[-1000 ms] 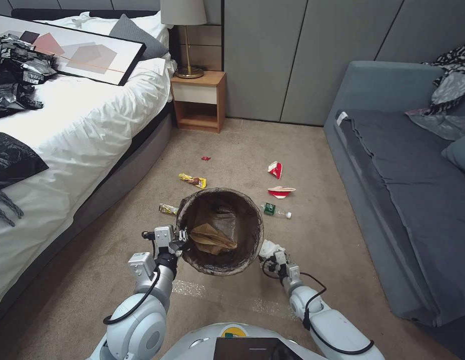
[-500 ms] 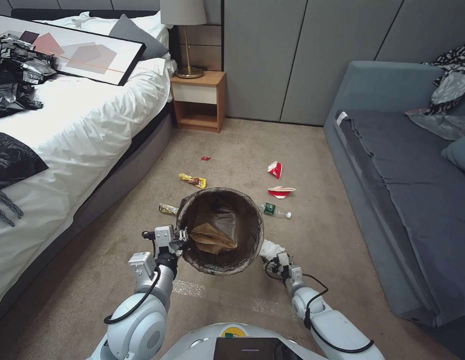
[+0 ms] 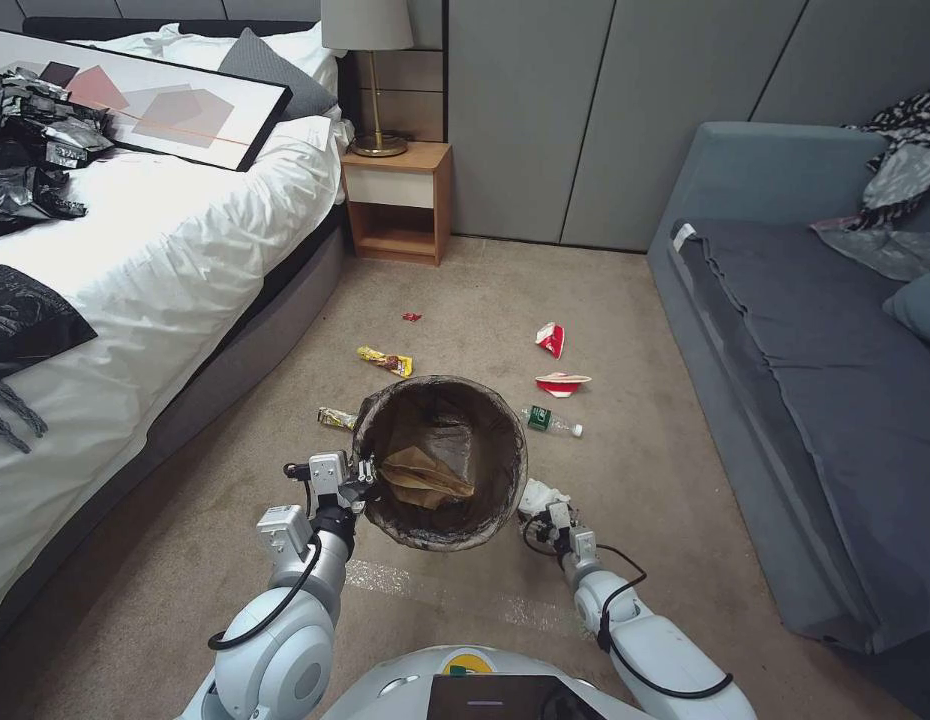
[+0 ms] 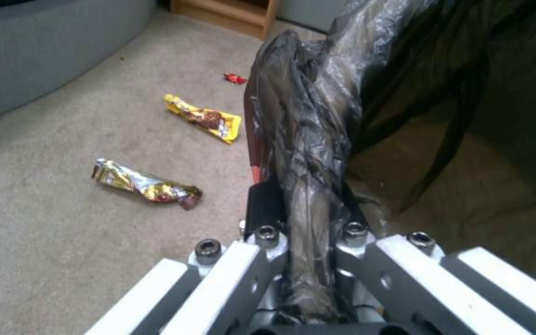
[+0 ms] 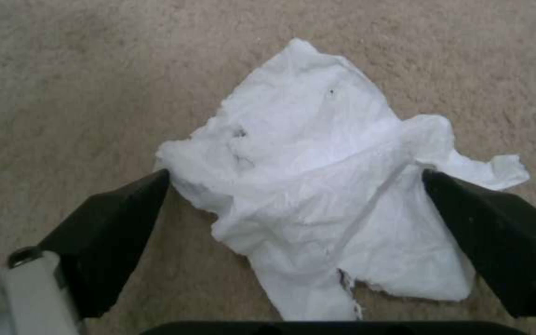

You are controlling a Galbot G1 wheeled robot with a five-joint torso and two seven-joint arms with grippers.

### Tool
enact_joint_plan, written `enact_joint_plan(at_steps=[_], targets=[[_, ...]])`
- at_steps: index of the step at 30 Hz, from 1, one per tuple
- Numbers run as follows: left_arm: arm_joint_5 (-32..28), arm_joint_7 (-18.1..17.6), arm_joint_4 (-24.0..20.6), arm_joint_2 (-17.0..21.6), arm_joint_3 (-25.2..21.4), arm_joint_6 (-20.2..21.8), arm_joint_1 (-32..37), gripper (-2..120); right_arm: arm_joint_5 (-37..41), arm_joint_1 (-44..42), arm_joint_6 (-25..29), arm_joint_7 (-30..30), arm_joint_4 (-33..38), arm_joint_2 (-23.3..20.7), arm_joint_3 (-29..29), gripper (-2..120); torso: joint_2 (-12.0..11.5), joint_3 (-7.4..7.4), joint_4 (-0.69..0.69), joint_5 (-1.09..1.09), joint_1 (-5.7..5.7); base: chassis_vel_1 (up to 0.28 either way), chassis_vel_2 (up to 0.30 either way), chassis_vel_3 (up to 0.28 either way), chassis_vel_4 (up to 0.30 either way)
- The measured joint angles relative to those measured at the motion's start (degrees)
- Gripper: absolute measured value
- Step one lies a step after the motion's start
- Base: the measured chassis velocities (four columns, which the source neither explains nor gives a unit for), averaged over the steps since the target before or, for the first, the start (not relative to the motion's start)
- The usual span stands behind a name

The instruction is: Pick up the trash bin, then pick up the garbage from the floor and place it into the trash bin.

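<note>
**Q:** How many bins appear, and what do they hold?

**A:** One trash bin (image 3: 515,440), holding one tan paper (image 3: 425,475).

**Q:** How many cups lie on the floor, counted clockwise from the bin?

**A:** Two crushed red-and-white cups: the far cup (image 3: 551,339) at 1 o'clock and the near cup (image 3: 562,383) at 2 o'clock.

**Q:** And the other litter?

**A:** One bottle (image 3: 552,422) close to 3 o'clock. One tissue (image 3: 540,495) at 4 o'clock. Two yellow snack wrappers: the near wrapper (image 3: 336,418) at 10 o'clock and the far wrapper (image 3: 386,361) at 11 o'clock. One small red scrap (image 3: 412,317) at 12 o'clock.

**Q:** What is the total on the floor?

**A:** Seven pieces.
</note>
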Motion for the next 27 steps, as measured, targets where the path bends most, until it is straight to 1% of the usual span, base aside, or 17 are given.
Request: enact_joint_plan(at_steps=[1, 2, 4, 7, 9, 10, 11, 14, 15, 17, 18, 19, 21, 24, 25, 26, 27], targets=[[0.0, 0.0, 0.0, 0.0, 0.0, 0.0, 0.1, 2, -0.2, 0.0, 0.0, 0.0, -0.1, 0.1, 0.0, 94, 0.0, 0.00, 0.00, 0.00, 0.00, 0.000, 0.000, 0.000, 0.000], [0.0, 0.0, -0.1, 0.0, 0.0, 0.0, 0.1, 2, -0.4, 0.0, 0.1, 0.0, -0.3, 0.2, 0.0, 88, 0.0, 0.00, 0.00, 0.00, 0.00, 0.000, 0.000, 0.000, 0.000], [0.0, 0.0, -0.1, 0.0, 0.0, 0.0, 0.1, 2, -0.5, 0.0, 0.1, 0.0, -0.3, 0.3, 0.0, 86, 0.0, 0.00, 0.00, 0.00, 0.00, 0.000, 0.000, 0.000, 0.000], [0.0, 0.0, -0.3, 0.0, 0.0, 0.0, 0.0, 2, -0.5, -0.5, -0.1, 0.0, 0.2, 0.2, 0.0, 68, 0.0, -0.01, 0.00, 0.00, 0.00, 0.000, 0.000, 0.000, 0.000], [0.0, -0.1, -0.3, 0.0, 0.0, 0.0, 0.0, 2, -0.5, -0.6, -0.2, 0.1, 0.3, 0.1, 0.0, 66, 0.0, -0.01, 0.00, 0.00, 0.00, 0.000, 0.000, 0.000, 0.000], [-0.1, -0.1, -0.3, 0.0, 0.0, 0.0, -0.1, 2, -0.4, -0.8, -0.3, 0.1, 0.6, -0.2, -0.1, 60, 0.0, -0.01, 0.00, 0.01, 0.00, 0.000, 0.000, 0.000, 0.000], [-0.1, -0.1, -0.3, 0.0, 0.0, 0.0, -0.1, 2, -0.4, -0.8, -0.3, 0.1, 0.6, -0.2, -0.1, 60, 0.0, -0.01, 0.00, 0.01, 0.00, 0.000, 0.000, 0.000, 0.000], [-0.1, -0.1, -0.2, 0.0, 0.1, 0.0, -0.2, 2, -0.4, -1.1, -0.4, 0.2, 1.0, -0.7, 0.2, 47, 0.0, -0.01, 0.01, 0.01, 0.00, 0.000, 0.000, 0.000, 0.000], [-0.1, -0.1, -0.2, 0.0, 0.1, 0.0, -0.2, 2, -0.4, -1.1, -0.4, 0.2, 1.0, -0.7, 0.2, 47, 0.0, -0.01, 0.01, 0.01, 0.00, 0.000, 0.000, 0.000, 0.000], [-0.1, -0.1, -0.1, -0.1, 0.2, 0.0, -0.4, 2, -0.2, -1.2, -0.4, 0.3, 1.3, -1.0, 0.5, 35, 0.0, -0.01, 0.01, 0.02, 0.00, 0.000, 0.000, 0.000, 0.000], [-0.1, -0.1, 0.0, -0.1, 0.3, 0.0, -0.5, 2, -0.1, -1.3, -0.4, 0.4, 1.5, -1.2, 0.7, 31, 0.0, -0.01, 0.00, 0.02, 0.00, 0.000, 0.000, 0.000, 0.000], [-0.1, -0.1, 0.0, -0.1, 0.3, 0.0, -0.5, 2, -0.1, -1.3, -0.4, 0.4, 1.5, -1.2, 0.7, 31, 0.0, -0.01, 0.00, 0.02, 0.00, 0.000, 0.000, 0.000, 0.000], [-0.1, -0.1, 0.2, -0.1, 0.4, 0.0, -0.7, 2, 0.0, -1.5, -0.4, 0.7, 2.1, -1.5, 1.0, 21, 0.0, 0.00, -0.02, -0.01, 0.00, 0.000, 0.000, 0.000, 0.000], [-0.1, -0.1, 0.2, -0.1, 0.4, 0.0, -0.7, 2, 0.0, -1.6, -0.4, 0.8, 2.2, -1.5, 1.1, 18, 0.0, 0.00, -0.02, 0.00, 0.00, 0.000, 0.000, 0.000, 0.000], [-0.1, -0.1, 0.2, -0.1, 0.5, 0.0, -0.8, 2, 0.2, -1.6, -0.5, 1.1, 2.7, -1.6, 1.1, 8, 0.0, 0.00, -0.01, 0.00, 0.00, 0.000, 0.000, 0.000, 0.000], [-0.1, -0.1, 0.2, -0.1, 0.5, 0.0, -0.8, 2, 0.2, -1.6, -0.5, 1.1, 2.7, -1.6, 1.1, 8, 0.0, 0.00, -0.01, 0.00, 0.00, 0.000, 0.000, 0.000, 0.000], [-0.1, -0.1, 0.2, 0.0, 0.5, 0.0, -0.8, 2, 0.3, -1.7, -0.5, 1.2, 2.9, -1.7, 1.1, 3, 0.0, 0.00, -0.01, 0.00, 0.00, 0.000, 0.000, 0.000, 0.000]])
